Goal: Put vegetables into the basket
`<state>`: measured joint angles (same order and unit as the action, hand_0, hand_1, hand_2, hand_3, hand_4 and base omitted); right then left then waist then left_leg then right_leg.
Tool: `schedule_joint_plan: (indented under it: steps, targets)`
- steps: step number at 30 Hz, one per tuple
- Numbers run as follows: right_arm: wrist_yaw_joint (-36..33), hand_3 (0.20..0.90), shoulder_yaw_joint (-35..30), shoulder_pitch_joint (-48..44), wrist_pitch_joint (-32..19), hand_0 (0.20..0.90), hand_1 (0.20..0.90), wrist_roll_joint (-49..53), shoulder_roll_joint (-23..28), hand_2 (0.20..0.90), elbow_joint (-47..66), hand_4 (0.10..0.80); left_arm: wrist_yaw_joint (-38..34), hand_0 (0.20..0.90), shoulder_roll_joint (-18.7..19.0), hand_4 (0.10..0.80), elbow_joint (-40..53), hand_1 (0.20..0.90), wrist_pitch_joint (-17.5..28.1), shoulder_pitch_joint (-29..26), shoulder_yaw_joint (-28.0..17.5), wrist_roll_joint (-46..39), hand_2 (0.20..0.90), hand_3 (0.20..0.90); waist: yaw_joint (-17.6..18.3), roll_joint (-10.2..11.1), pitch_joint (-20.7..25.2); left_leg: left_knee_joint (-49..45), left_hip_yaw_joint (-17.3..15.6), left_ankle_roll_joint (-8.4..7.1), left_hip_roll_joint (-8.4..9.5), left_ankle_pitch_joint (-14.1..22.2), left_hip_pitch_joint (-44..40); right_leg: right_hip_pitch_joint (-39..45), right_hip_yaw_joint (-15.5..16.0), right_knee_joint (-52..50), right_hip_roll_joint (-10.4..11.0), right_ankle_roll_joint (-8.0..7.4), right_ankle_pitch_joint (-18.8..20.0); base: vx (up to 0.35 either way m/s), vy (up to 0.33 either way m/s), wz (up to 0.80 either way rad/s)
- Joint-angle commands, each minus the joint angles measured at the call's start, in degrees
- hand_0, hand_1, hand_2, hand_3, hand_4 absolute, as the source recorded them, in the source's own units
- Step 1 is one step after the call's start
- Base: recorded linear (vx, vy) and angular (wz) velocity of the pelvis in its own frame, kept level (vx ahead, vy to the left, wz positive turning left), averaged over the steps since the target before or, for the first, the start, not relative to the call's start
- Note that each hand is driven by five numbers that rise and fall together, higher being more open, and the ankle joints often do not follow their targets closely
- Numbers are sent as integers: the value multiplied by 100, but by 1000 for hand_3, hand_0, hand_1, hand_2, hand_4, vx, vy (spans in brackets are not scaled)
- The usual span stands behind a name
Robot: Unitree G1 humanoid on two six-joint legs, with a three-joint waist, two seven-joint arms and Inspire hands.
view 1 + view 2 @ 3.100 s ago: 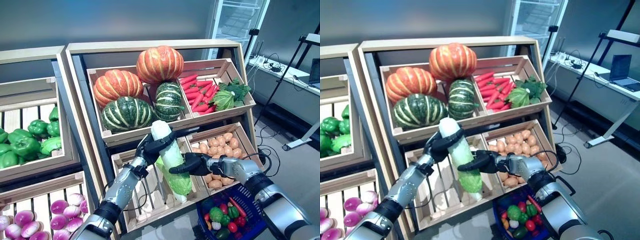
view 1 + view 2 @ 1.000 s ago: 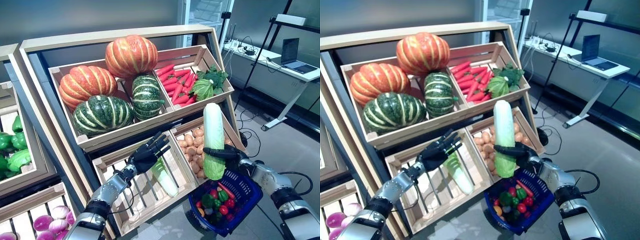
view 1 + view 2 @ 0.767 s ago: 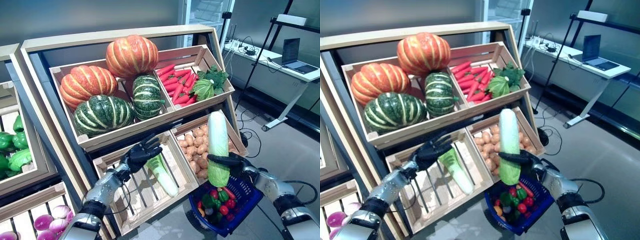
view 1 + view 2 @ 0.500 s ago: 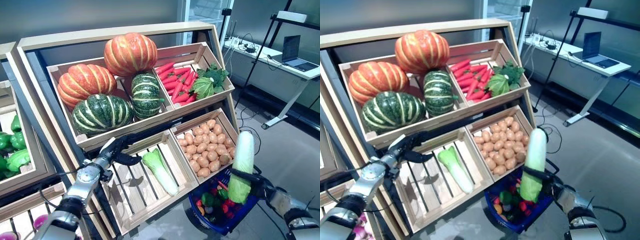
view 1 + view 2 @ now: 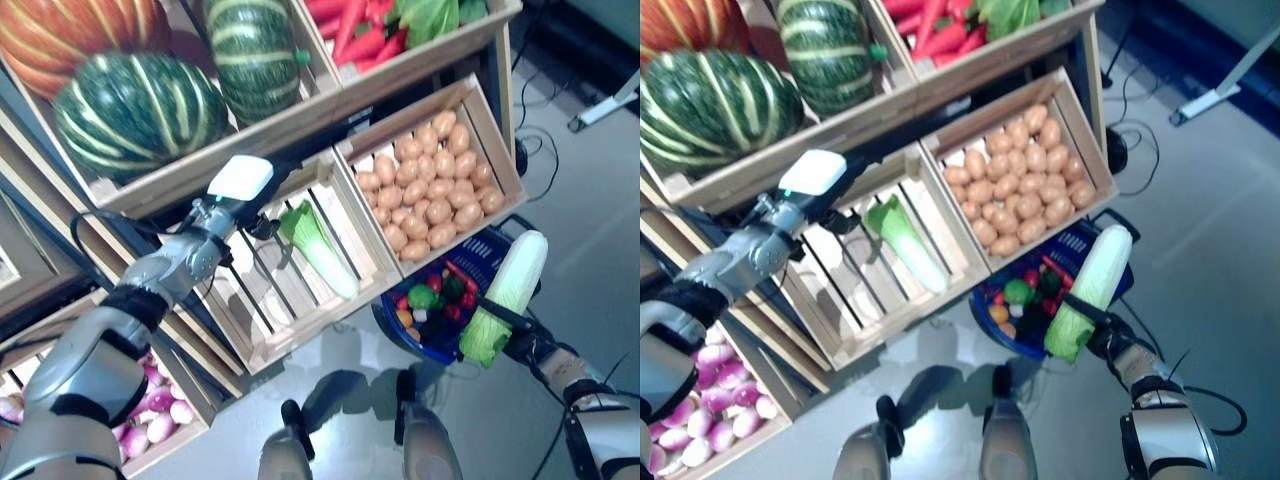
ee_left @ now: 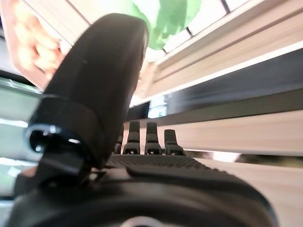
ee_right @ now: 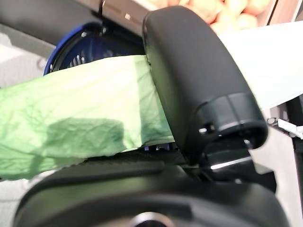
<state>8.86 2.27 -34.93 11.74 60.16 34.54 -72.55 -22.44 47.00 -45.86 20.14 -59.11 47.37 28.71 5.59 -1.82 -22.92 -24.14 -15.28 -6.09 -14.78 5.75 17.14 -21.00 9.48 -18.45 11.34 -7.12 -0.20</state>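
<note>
The right hand (image 5: 522, 338) grips a cabbage (image 5: 505, 296) at the blue basket's (image 5: 392, 309) outer rim; the left hand (image 6: 123, 123), fingers (image 6: 152, 138) straight, holds nothing beside the crate (image 5: 255, 345) edge.

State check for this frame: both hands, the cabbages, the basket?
Right hand: shut on the held napa cabbage, over the basket's edge.
Left hand: open, holding nothing, at the crate's back edge.
Second napa cabbage: lying in the slatted crate.
Blue basket: on the floor, holding vegetables.
</note>
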Motion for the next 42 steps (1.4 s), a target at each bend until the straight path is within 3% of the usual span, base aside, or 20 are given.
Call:
schedule_joint_plan:
  steps: [1, 3, 6, 18, 22, 23, 26, 27, 37, 42]
  targets:
    - [81, 300, 83, -453, -308, 300, 300, 501, 514, 300, -3, 400, -957, 900, 531, 800, 172, 900, -173, -800, -143, 275, 900, 900, -24, 8, 246, -896, 334, -140, -149, 241, 687, -161, 99, -1223, 414, 151, -669, 16, 23, 3]
    - [11, 300, 115, -660, -168, 300, 300, 473, 640, 300, -195, 400, -1112, 900, 629, 800, 263, 900, -272, -1121, 176, 493, 900, 900, -46, -22, 158, -1498, 486, -160, -218, 662, 1021, -501, 23, -1878, 590, 105, -997, 11, 8, 2]
    - [-203, 300, 172, -933, 13, 300, 300, 500, 807, 300, -416, 400, -1162, 900, 816, 800, 604, 900, -508, -1551, 615, 630, 900, 900, -95, -69, 42, -2189, 566, -123, -287, 964, 1484, -1001, -23, -2620, 842, 102, -1209, -42, 10, 13]
    - [-387, 300, 252, -1639, 407, 300, 300, 711, 1332, 300, -795, 400, -1124, 900, 1196, 800, 1240, 900, -1408, -2595, 1665, 726, 900, 900, -191, -259, -112, -3871, 978, -239, -417, 1645, 2738, -2389, -428, -4208, 1411, 12, -1686, -8, 27, 13]
    - [-579, 300, 261, -1851, 486, 300, 300, 872, 1382, 300, -820, 400, -1291, 900, 1249, 800, 1231, 900, -1351, -2845, 1783, 852, 900, 900, -192, -285, -132, -4327, 1046, -291, -501, 1765, 3165, -2814, -507, -4608, 1509, -26, -1774, -18, -2, 11]
    - [-579, 462, 275, -1902, 525, 462, 462, 909, 1403, 462, -824, 508, -1320, 900, 1274, 800, 1244, 900, -1342, -2916, 1827, 857, 900, 900, -191, -296, -130, -4431, 1070, -303, -522, 1788, 3278, -2926, -532, -4706, 1533, -37, -1794, -28, 4, 4]
    - [-720, 512, 308, -2036, 631, 512, 512, 1016, 1419, 512, -838, 541, -1342, 900, 1280, 800, 1200, 900, -1392, -3064, 1929, 860, 900, 900, -190, -309, -138, -4677, 1137, -318, -568, 1850, 3540, -3187, -589, -4975, 1581, -65, -1861, 0, 0, 0]
    - [-803, 900, 323, -2093, 662, 900, 900, 1122, 1433, 900, -880, 800, -1393, 900, 1269, 800, 1157, 900, -1414, -3103, 1962, 866, 900, 900, -183, -312, -141, -4776, 1177, -328, -599, 1871, 3658, -3305, -629, -5081, 1600, -79, -1884, 0, 0, 0]
    - [-855, 900, 208, -1984, 828, 900, 900, 1624, 1344, 900, -809, 800, -1528, 900, 1364, 800, 1108, 900, -1584, -3347, 2185, 1098, 900, 900, -158, -266, -86, -5499, 1470, -379, -809, 2034, 4535, -4152, -882, -5887, 1683, -151, -2041, -4, -5, 1]
    - [-818, 900, 158, -1793, 818, 900, 900, 1677, 1318, 900, -754, 800, -1166, 900, 1387, 800, 1125, 900, -1592, -3508, 2380, 1244, 900, 900, -123, -246, -52, -5741, 1599, -390, -904, 2076, 4885, -4514, -1016, -6151, 1723, -173, -2047, -2, -6, -2]
